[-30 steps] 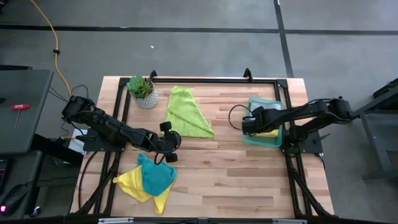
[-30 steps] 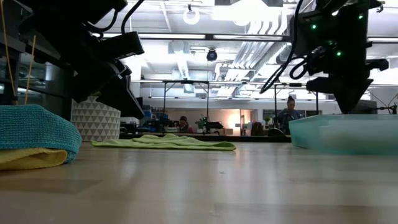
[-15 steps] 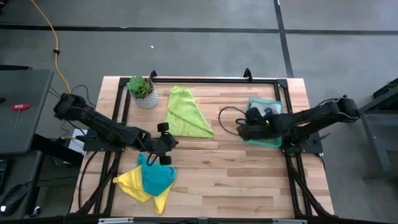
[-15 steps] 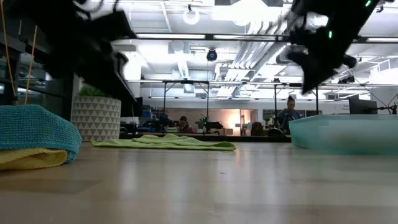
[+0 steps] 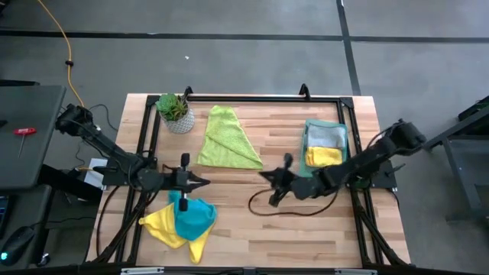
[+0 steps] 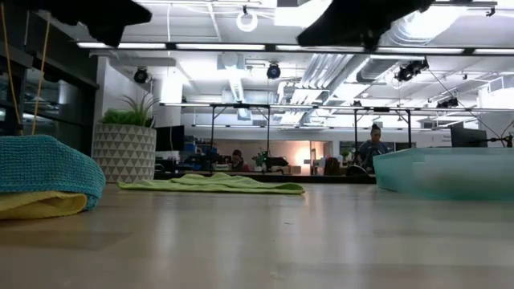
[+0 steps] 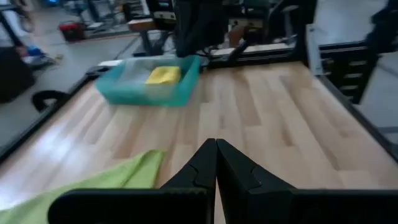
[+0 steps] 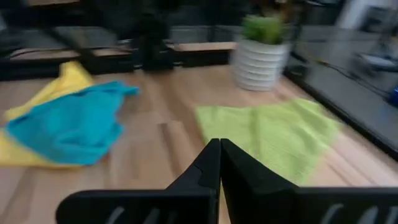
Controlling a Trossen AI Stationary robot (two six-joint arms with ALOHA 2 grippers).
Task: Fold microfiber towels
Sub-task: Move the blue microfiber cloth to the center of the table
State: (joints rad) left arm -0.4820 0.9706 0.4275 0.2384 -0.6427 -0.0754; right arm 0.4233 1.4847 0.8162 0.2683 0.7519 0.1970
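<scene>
High view: straight down over whole table (image 5: 260, 210). Low view: tabletop height, level across into room. Wrist views face each other across table; lime towel (image 7: 93, 186) shared by all four.

Lime green towel (image 5: 228, 138), teal towel (image 5: 192, 218) on yellow towel (image 5: 163, 227), translucent green tray (image 5: 309, 163) with grey cloth (image 5: 325, 136) and yellow cloth (image 5: 325, 156), white pot (image 5: 180, 123) with grey triangle pattern, green plant (image 5: 171, 106), pale striped wood tabletop (image 5: 306, 221), black hands (image 5: 200, 182)
</scene>
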